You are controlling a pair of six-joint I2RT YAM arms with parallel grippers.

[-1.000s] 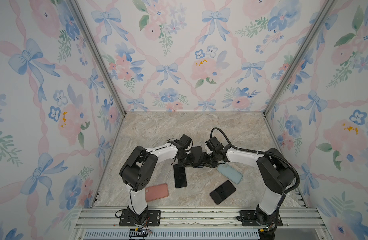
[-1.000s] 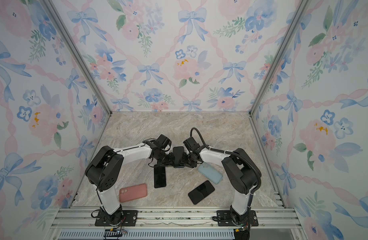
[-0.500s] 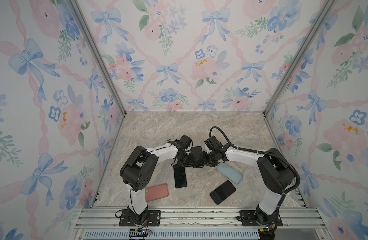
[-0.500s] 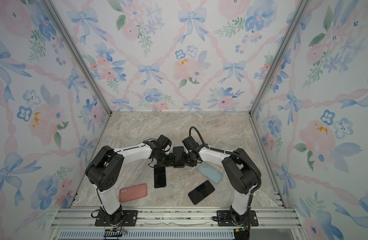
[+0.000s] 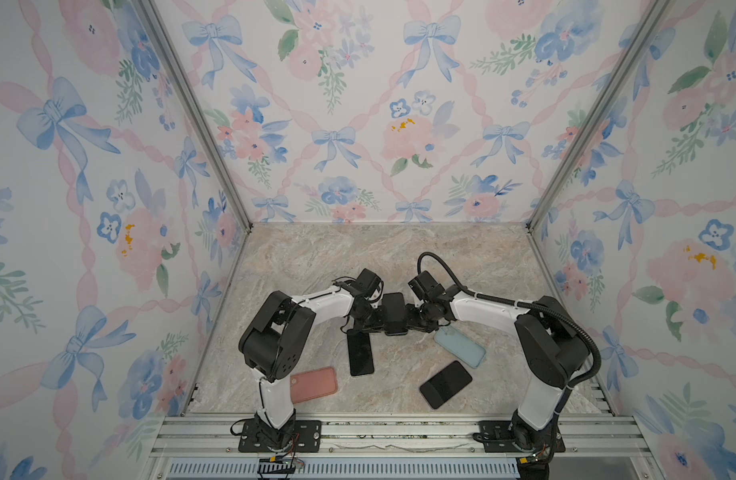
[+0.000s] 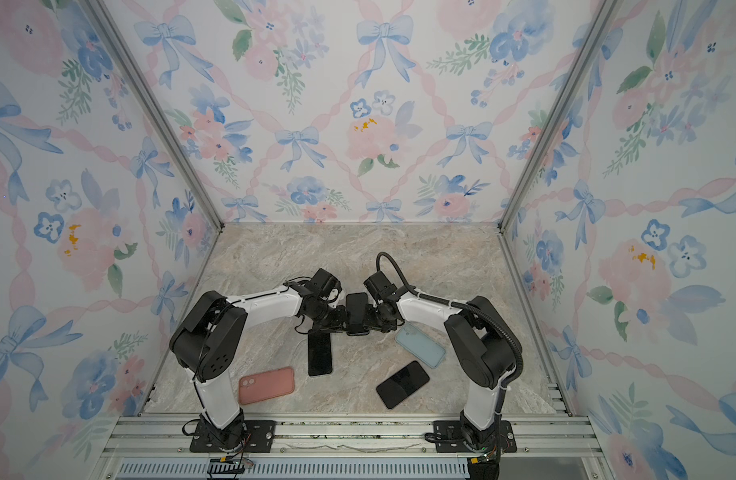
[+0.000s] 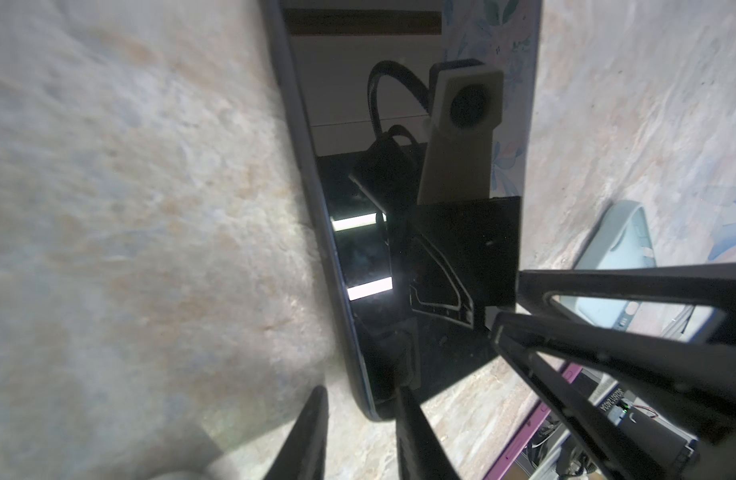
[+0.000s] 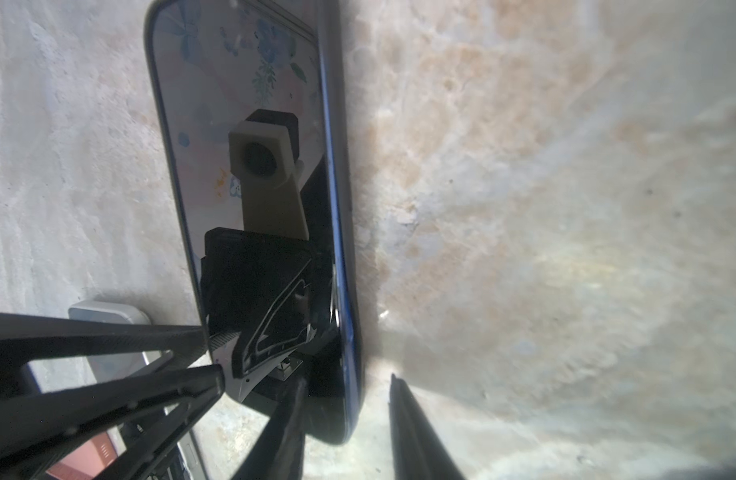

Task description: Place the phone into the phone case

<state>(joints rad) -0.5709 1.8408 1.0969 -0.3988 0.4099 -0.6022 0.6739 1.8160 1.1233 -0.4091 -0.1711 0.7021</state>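
Left gripper (image 7: 360, 392) is backed off to released, right gripper (image 8: 347, 378) is narrowed but not clamped, both astride long edges of the phone (image 5: 393, 312), laid flat mid-way across the table (image 5: 316, 266), apparently seated in the phone case (image 8: 336, 199).

I watch my left gripper (image 7: 358, 392) loosen from its near-shut pinch, and its jaws now stand apart astride one long edge of the glossy black slab phone (image 5: 393, 312). My right gripper (image 8: 347, 379) narrows its wider gape over the opposite edge, and its wrist nudges slightly inwards.
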